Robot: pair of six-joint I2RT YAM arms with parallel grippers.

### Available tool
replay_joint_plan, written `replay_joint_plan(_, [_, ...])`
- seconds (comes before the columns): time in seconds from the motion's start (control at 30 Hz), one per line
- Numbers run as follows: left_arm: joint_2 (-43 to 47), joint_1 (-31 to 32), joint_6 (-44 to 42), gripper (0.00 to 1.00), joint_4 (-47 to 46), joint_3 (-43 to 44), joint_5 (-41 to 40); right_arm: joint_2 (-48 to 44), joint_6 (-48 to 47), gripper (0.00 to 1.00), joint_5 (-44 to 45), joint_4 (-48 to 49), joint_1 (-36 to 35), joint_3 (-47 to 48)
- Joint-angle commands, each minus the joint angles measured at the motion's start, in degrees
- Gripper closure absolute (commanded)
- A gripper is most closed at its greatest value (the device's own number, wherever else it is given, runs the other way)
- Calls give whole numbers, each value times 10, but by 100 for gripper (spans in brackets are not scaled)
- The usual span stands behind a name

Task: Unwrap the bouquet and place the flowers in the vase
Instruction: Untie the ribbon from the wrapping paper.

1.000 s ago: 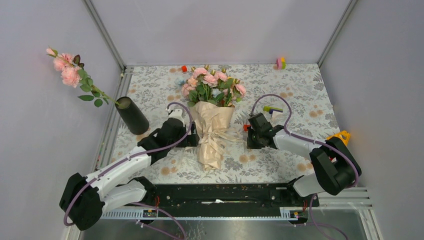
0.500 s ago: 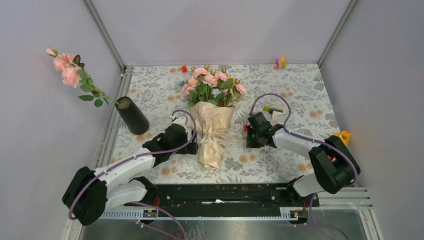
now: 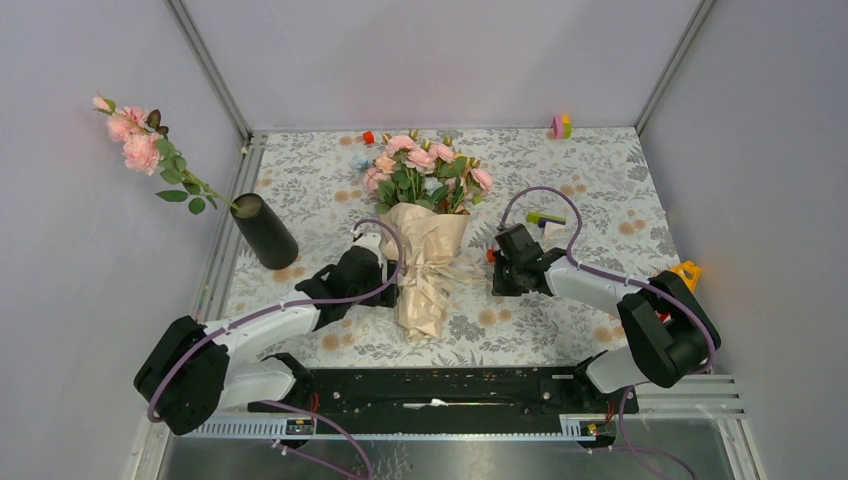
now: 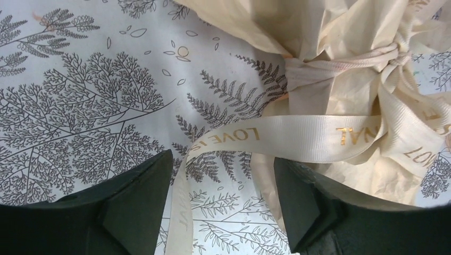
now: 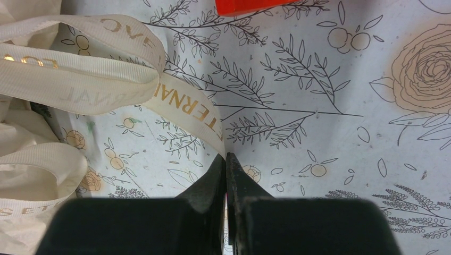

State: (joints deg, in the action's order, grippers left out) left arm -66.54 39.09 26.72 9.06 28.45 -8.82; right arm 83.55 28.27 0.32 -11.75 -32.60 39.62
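Note:
The bouquet (image 3: pixel 425 262) lies mid-table in tan paper, its flowers (image 3: pixel 420 168) pointing away from me. The cream ribbon (image 4: pixel 298 138) is still knotted round the paper's waist. My left gripper (image 3: pixel 391 292) sits at the bouquet's left side, open, with a ribbon tail (image 4: pixel 178 212) lying between its fingers close to the left one; in the left wrist view its jaws (image 4: pixel 223 170) straddle that tail. My right gripper (image 3: pixel 492 270) is shut on the other ribbon tail (image 5: pixel 186 109), pinched at the fingertips (image 5: pixel 226 156). The black vase (image 3: pixel 265 232) stands at left holding one pink rose stem (image 3: pixel 140 145).
Small toy blocks lie about: a red one (image 3: pixel 368 137) and a pink-green one (image 3: pixel 561 126) at the back, a green-purple one (image 3: pixel 546 217) beside the right arm, and a red one (image 5: pixel 250 5) ahead of the right gripper. A yellow-orange object (image 3: pixel 681 272) sits at the right edge. Walls enclose the table.
My left arm has come down lower, its gripper still beside the bouquet's tied waist. The right arm and the bouquet have stayed put.

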Motion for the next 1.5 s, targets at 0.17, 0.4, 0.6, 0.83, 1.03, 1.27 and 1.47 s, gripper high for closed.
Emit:
replay_joint_plan(0.17, [-38, 8, -15, 28, -66, 14, -3, 4, -1, 100, -6, 4, 2, 20])
replay_joint_plan(0.4, [-64, 13, -28, 35, -76, 27, -13, 4, 0, 100, -6, 5, 2, 21])
replay_joint_plan(0.6, [-74, 17, -12, 50, -60, 34, -50, 3, 1, 100, -6, 5, 2, 21])
replay_joint_plan(0.83, [-87, 17, 9, 63, -36, 38, -83, 3, 0, 100, -6, 4, 2, 24])
replay_joint_plan(1.03, [-87, 17, 44, 88, -23, 39, -101, 0, 1, 100, 7, 4, 2, 26])
replay_joint_plan(1.27, [-59, 17, 88, 100, -17, 46, -111, -20, -5, 100, 58, -7, 2, 27])
replay_joint_plan(1.47, [-16, 9, 117, 100, -31, 51, -97, -37, 0, 100, 140, -53, 2, 53])
